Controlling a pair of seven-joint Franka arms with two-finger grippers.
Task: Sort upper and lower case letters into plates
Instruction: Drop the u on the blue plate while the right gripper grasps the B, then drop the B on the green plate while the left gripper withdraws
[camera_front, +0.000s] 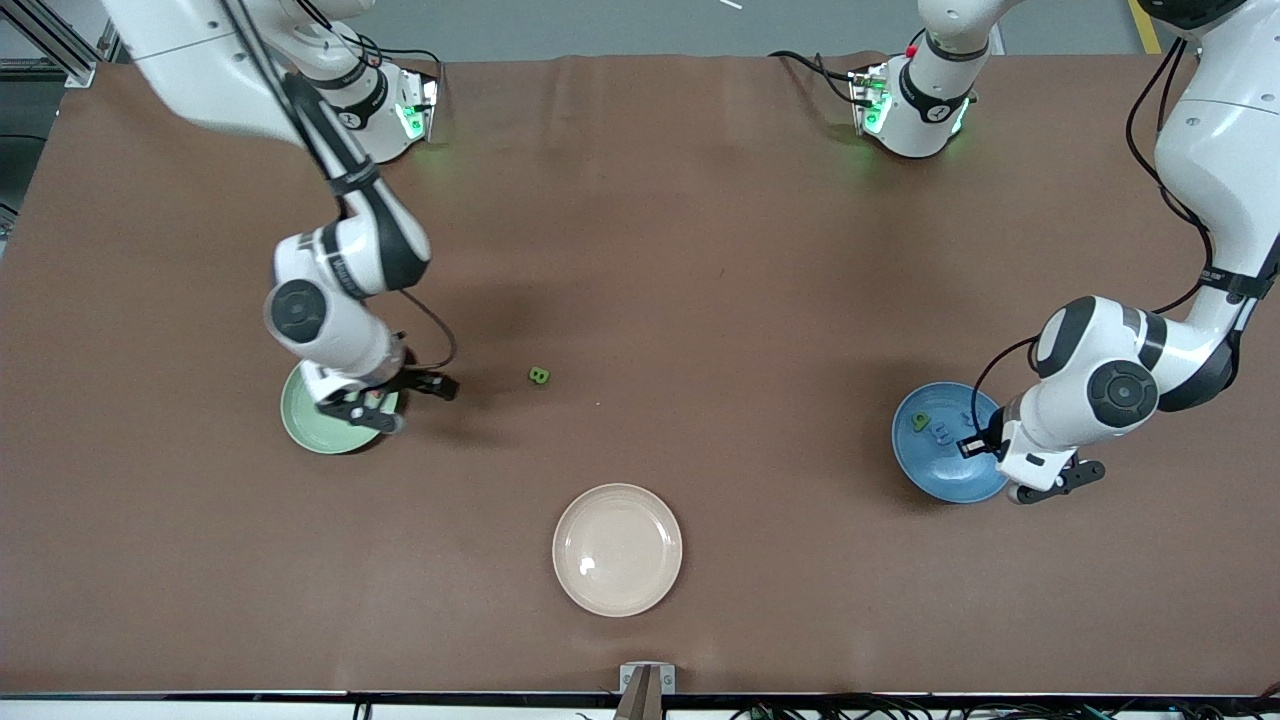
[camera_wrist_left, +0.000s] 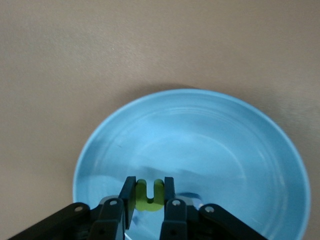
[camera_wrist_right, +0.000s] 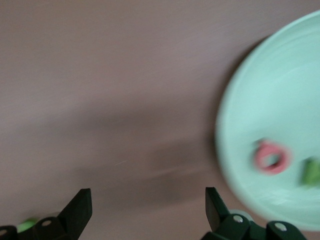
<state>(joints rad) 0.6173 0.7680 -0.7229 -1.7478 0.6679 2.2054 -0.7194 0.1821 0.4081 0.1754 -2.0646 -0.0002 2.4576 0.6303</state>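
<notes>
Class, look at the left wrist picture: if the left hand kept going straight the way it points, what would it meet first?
Probably the round medium-blue plate: the left hand, shut on a small green letter, points down into the dish.

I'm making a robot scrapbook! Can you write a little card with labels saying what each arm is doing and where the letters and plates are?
left end effector: over the blue plate, shut on a green n
right end effector: open, empty, at the mint plate's edge
blue plate holds: a green letter, a blue letter
mint plate holds: red Q, another green letter
loose on table: green B, between the plates
cream plate: nearest the front camera, nothing in it
</notes>
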